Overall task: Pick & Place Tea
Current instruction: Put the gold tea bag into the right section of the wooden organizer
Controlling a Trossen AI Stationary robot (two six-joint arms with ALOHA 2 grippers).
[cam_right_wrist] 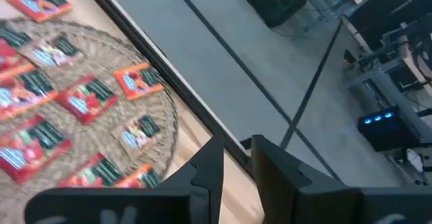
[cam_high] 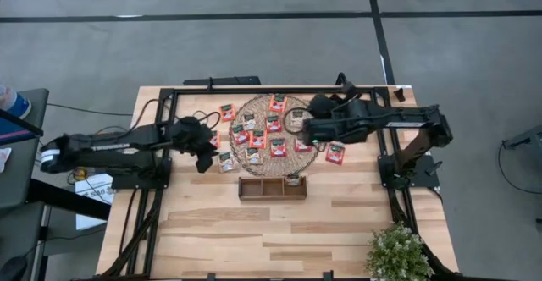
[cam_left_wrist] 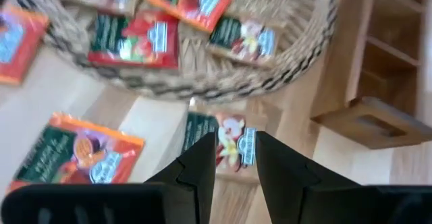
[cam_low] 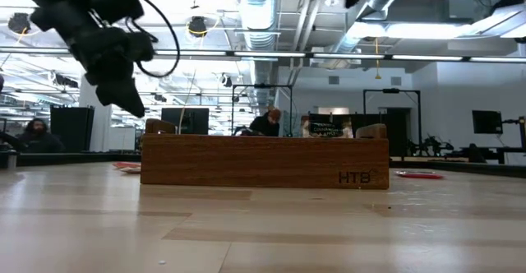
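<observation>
High view: wooden tray (cam_high: pixel 272 188) (compartmented) fronts sachet-strewn mat (cam_high: pixel 273 134).

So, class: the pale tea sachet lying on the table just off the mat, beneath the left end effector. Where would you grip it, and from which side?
Take the pale tea sachet from straight above, pinching across two opposite edges. It lies flat on the bare table, just off the woven mat, so no side approach fits underneath. The left end effector hangs above it, fingers slightly parted.
</observation>
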